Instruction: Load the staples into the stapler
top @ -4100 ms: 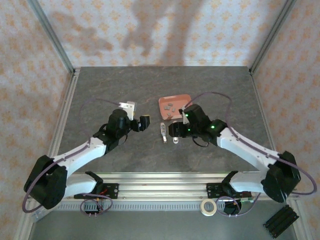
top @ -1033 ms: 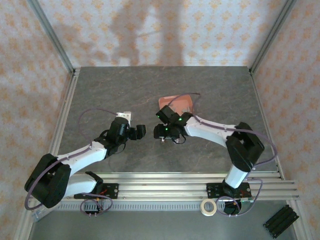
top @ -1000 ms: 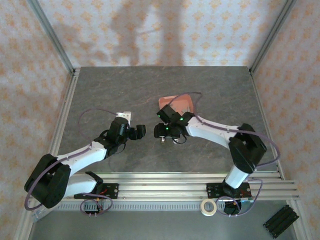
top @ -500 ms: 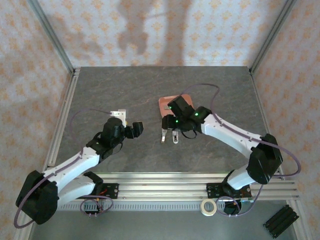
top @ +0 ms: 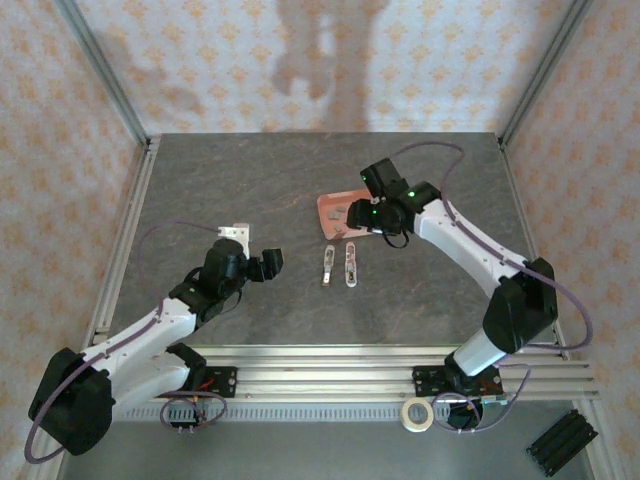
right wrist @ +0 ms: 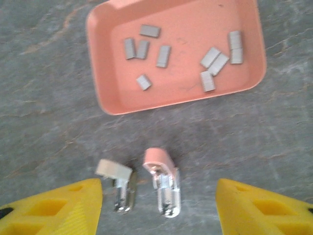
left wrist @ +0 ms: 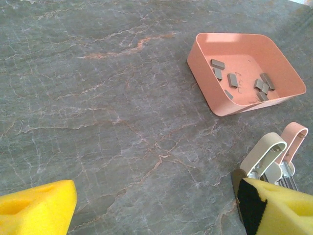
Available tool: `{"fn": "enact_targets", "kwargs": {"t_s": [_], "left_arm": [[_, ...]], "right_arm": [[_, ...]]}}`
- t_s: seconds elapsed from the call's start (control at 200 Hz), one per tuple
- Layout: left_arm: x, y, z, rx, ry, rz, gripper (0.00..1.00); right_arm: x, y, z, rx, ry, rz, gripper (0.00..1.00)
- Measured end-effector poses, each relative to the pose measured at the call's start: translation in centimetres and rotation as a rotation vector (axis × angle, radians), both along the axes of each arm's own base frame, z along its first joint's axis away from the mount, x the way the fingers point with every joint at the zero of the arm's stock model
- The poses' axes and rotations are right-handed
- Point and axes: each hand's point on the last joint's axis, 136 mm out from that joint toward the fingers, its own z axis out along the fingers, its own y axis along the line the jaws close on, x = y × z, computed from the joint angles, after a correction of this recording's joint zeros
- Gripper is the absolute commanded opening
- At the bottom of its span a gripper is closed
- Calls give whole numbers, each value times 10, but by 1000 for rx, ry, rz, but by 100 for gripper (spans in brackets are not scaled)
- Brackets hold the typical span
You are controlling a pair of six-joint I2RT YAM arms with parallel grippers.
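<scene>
Basically nothing loaded yet: staples (right wrist: 163, 56) loose in the pink tray (right wrist: 105, 100) near the middle of the worktop (top: 200, 180), two small stapler-like pieces lying just nearside of it. Right pincer (right wrist: 159, 196) spread, empty above them (left pincer (left wrist: 156, 210) likewise, beside the two pieces).

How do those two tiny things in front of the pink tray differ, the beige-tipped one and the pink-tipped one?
The beige-tipped piece has a beige end; the pink-tipped piece has a pale pink one. The beige-tipped piece looks narrower and shorter than the pink-tipped piece. Seen from above, the beige-tipped piece lies left of the pink-tipped piece. Both show silvery metal and lie apart on the table, just nearer than the tray, unheld.
</scene>
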Motion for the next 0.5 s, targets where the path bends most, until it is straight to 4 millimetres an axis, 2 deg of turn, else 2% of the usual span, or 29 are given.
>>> {"fn": "enact_targets", "kwargs": {"t_s": [0.205,0.345,0.5], "left_arm": [[0,1,-5,27,8,-3,87],[2,4,-12,49,19,12,87],[5,6,-28,78,55,25,87]], "right_arm": [[27,-32,-24,-80,81,-47,67],[49,-51,-28,-107,99,-74,68],[72,-69,-30,-123,106,-96,69]]}}
